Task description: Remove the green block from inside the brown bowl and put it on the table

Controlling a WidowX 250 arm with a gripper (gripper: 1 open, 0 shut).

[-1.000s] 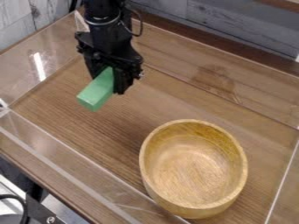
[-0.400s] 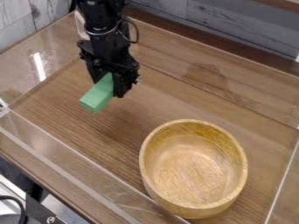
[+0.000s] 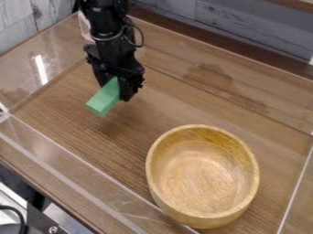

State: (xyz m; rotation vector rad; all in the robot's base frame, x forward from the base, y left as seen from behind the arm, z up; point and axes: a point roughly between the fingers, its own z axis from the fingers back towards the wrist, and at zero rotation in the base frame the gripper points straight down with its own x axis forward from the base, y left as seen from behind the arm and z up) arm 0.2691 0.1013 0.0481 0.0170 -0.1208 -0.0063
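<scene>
Your claw shifts slightly toward five o'clock, gripping the green block by its upper end, well out at ten o'clock from the brown bowl; only release onto the table seems left.

A black cable — thin, curved — lower left (partly cropped).

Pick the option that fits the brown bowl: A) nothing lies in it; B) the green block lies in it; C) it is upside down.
A: the brown bowl shows a bare inside, while the gripper holds the green block away from it.
</scene>
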